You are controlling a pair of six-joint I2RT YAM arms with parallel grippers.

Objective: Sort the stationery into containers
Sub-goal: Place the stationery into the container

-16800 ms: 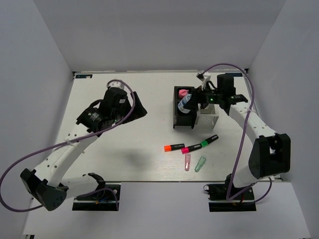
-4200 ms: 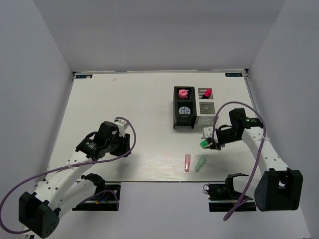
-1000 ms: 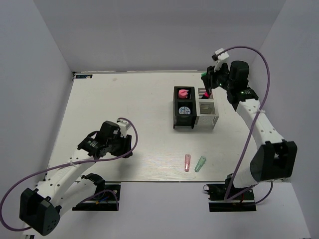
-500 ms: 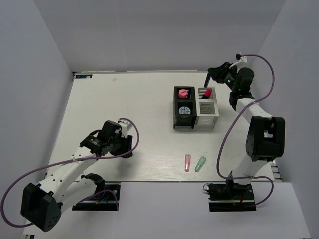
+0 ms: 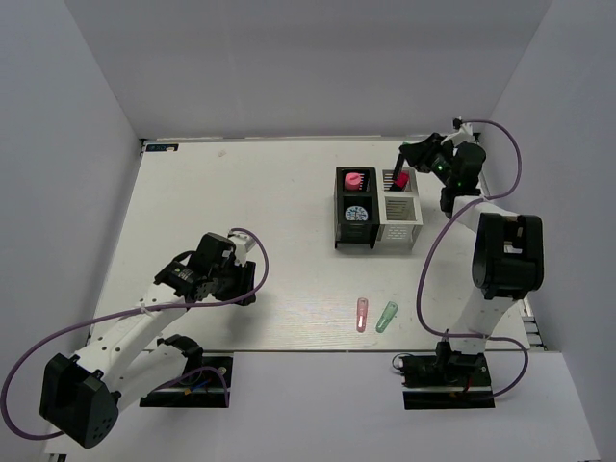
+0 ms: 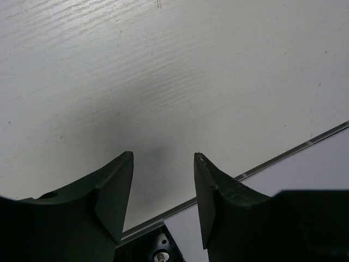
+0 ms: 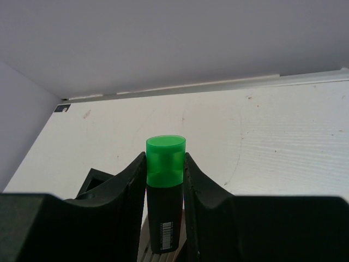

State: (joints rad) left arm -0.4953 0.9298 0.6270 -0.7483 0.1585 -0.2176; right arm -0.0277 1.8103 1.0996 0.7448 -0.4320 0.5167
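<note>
The containers (image 5: 377, 208) stand at the back right as a block of two black and two silver mesh compartments. The blue-white tape roll (image 5: 357, 213) lies in the front black one. A pink item (image 5: 354, 180) is in the back black one. A pink-capped marker (image 5: 400, 180) is in the back silver one. My right gripper (image 5: 408, 159) hovers over that back silver compartment, shut on a green-capped black marker (image 7: 166, 164) that points down into it. A pink capsule (image 5: 362, 314) and a green capsule (image 5: 387, 318) lie near the front edge. My left gripper (image 5: 247, 279) is open and empty, low over the table (image 6: 163, 82).
The table's front edge (image 6: 283, 155) runs just beyond the left fingers. The back wall rail (image 7: 218, 86) is behind the containers. The corner of the black compartment (image 7: 94, 179) shows left of the right fingers. White walls enclose the table on three sides.
The right arm has folded back and its gripper has turned and moved over the back silver compartment, still holding the green-capped marker. The left arm has come down and towards the front edge.
</note>
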